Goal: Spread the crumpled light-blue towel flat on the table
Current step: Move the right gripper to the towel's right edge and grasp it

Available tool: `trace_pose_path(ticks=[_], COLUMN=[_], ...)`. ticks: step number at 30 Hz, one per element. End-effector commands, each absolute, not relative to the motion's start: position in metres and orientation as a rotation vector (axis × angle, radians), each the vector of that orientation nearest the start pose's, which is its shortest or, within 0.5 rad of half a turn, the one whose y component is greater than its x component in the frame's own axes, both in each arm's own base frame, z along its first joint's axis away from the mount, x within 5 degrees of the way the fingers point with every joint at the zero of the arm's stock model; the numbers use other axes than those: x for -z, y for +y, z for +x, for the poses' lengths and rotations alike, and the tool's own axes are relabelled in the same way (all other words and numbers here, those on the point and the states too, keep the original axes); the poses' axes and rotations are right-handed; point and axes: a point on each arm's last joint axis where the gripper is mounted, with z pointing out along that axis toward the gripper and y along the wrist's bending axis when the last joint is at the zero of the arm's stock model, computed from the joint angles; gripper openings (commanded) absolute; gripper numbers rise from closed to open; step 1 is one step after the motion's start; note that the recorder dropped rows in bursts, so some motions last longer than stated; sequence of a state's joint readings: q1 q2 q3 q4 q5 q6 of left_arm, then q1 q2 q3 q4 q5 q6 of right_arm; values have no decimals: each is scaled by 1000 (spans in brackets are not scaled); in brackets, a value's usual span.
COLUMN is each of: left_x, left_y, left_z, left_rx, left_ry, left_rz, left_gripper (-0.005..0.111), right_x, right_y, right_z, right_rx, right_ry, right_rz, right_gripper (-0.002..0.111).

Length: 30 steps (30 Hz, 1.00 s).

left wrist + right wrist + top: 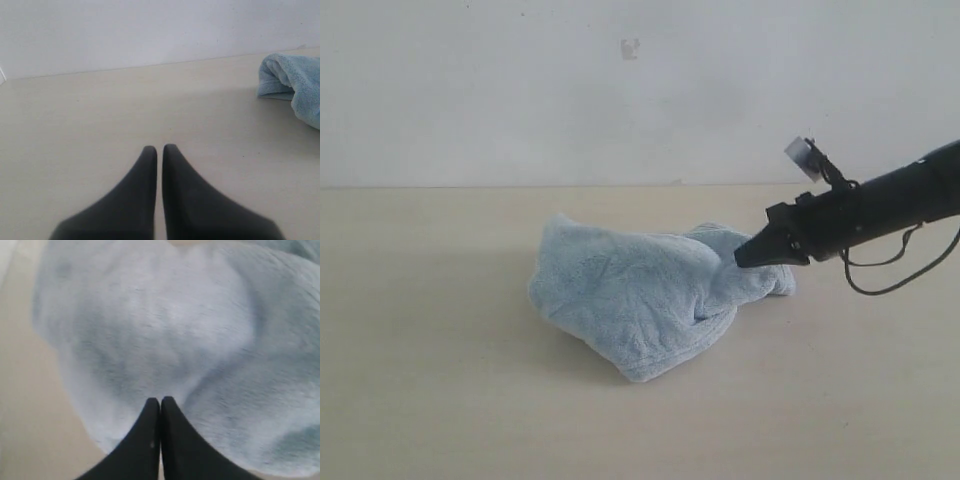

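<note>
The light-blue towel (pixel 640 293) lies crumpled in a heap on the beige table (pixel 430 380). My right gripper (pixel 740 259) comes in from the right, and its tip is in the air above the towel's right side. In the right wrist view this gripper (pixel 160 400) is shut, its black fingers pressed together with no cloth showing between them, and the towel (pixel 165 325) fills the picture beyond. My left gripper (pixel 159 148) is shut and empty over bare table (pixel 100 115), well apart from the towel's edge (pixel 295 82). It is outside the exterior view.
A plain white wall (pixel 520 90) rises behind the table's far edge. The right arm's black cable (pixel 890 270) hangs in a loop above the table on the right. Bare tabletop surrounds the towel on all sides.
</note>
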<state>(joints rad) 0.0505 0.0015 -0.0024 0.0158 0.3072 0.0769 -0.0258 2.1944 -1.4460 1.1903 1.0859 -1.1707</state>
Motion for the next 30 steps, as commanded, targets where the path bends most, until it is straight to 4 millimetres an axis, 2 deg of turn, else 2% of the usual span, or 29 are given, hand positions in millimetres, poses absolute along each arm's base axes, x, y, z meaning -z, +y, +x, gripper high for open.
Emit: trace_pose_path(ticks=[1,4,7,10,13,16,18,20,23,30], left_x=[-187,-187,-187,-187,-187,-187,-187,-187,-187,-187], left_y=[3,3,3,3,3,3,3,3,3,3], left_z=[54,54,54,54,54,54,54,54,54,54], left_rx=[-97,-97,-97,-97,-97,-97,-97,-97,-97,-97], left_ry=[1777,1777,1777,1777,1777,1777,1777,1777,1777,1777], left_rz=[31,31,31,31,31,31,31,31,31,31], left_gripper=[4,4,4,4,4,4,4,4,4,4], right_x=[-212,-246,-259,-244,-209,-172,-154,-141,-130,-130], right_y=[88,99,93,76,60,57,59,62,61,55], right_z=[409,398,395,403,408,414,421,424,431,441], right_rx=[-1229,-1142,-954,-708,-498,-518,-546,-542,-481,-384], right_ry=[2228,2169,2224,2403,2565,2652,2655,2653,2629,2554], right_rz=[-697,-763,-755,-620,-537,-427,-346,-347,-317,-230], right_gripper=[0,0,0,0,4,24,39,52,61,61])
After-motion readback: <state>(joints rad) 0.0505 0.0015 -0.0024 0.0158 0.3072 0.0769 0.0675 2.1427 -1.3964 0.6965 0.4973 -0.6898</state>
